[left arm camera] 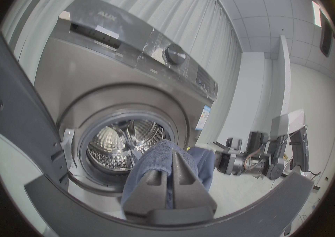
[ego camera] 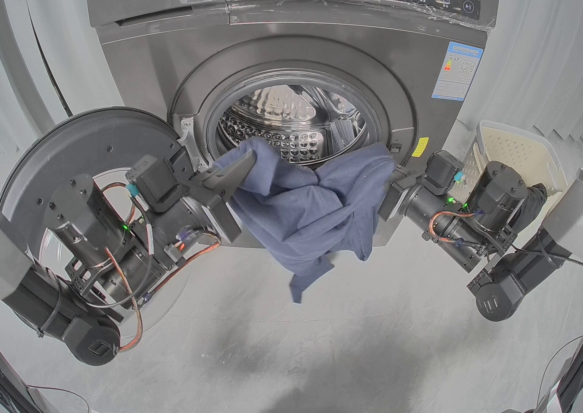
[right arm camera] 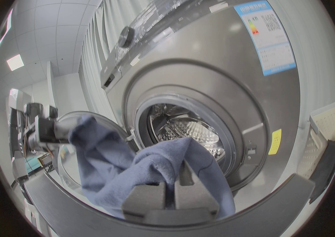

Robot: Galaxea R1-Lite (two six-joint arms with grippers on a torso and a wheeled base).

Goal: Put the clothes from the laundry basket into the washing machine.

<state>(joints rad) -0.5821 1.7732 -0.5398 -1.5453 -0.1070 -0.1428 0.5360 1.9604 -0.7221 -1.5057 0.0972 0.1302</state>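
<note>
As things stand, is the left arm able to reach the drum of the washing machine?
Probably yes. The door is swung open, and the left gripper, shut on the blue garment, is at the drum mouth with nothing between.

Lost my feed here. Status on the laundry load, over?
Both shut on blue garment: left gripper, right gripper. Garment hangs before the open drum, not inside. Nothing in the way.

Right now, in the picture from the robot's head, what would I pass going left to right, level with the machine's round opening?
Open door → left gripper → blue garment → right gripper → laundry basket.
</note>
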